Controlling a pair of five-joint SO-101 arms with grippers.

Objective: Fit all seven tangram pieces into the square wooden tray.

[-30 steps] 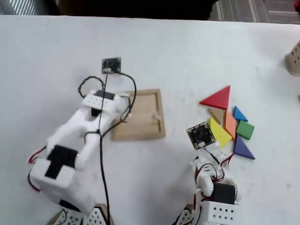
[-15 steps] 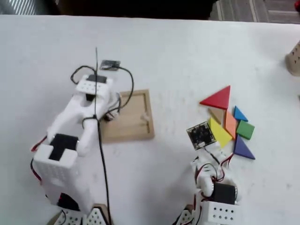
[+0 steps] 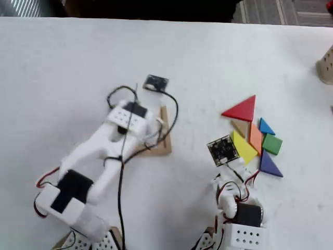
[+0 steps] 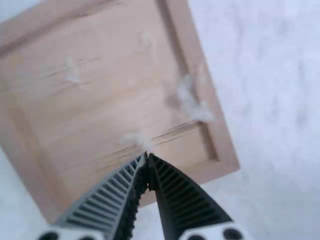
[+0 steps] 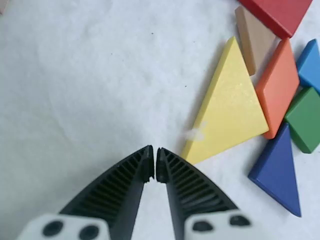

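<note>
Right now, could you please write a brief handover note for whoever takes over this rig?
The left hand is shut and empty, above the tray floor near one rim.
The right hand is shut and empty, over the bare table beside the yellow triangle.
Pieces: the other six lie clustered with it, right of the tray in the high view: red triangle, tan piece, orange piece, light blue triangle, green square, dark blue triangle.
Done: nothing placed; the tray floor in view is bare.
Left: fit all seven pieces.
</note>
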